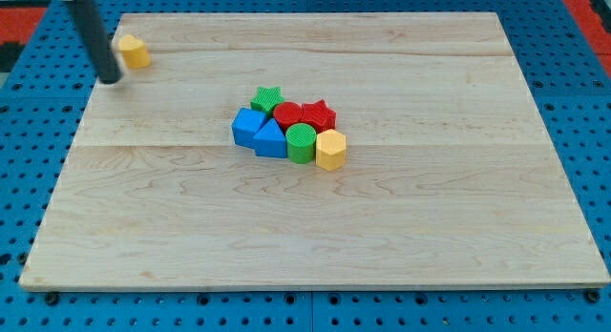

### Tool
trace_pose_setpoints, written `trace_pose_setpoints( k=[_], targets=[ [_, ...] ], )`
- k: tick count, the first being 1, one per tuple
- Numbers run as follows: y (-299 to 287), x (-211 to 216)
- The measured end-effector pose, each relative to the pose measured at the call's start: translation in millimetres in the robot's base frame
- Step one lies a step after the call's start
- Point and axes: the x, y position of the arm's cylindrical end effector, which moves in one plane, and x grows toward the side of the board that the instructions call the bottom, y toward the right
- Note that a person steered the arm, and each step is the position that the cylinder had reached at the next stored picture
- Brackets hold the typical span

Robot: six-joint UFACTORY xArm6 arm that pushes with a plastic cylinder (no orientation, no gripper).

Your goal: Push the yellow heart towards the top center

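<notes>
The rod (94,36) (upper end) is cut off by the view's top edge.

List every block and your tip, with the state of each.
yellow heart: alone, top left
my tip: just left of and below it
green star, red cylinder, red star, blue blocks, green cylinder, yellow hexagon: clustered mid-board

Rod enters from the view's top-left corner, dark grey and straight, leaning slightly so its lower end sits further to the view's right than its upper part. My tip (112,80) rests low near the left edge of the desk (401,227), in the upper-left area. Upper part of the rod is cut off by the frame; a bit of the light grey mount is visible at the top edge.
</notes>
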Motion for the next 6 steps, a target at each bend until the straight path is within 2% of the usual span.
trace_pose_setpoints(
  k=[1, 3, 4, 5, 6],
  targets=[
    [-13, -23],
    [34, -62],
    [119, -34],
    [133, -33],
    [92, -48]
  ],
)
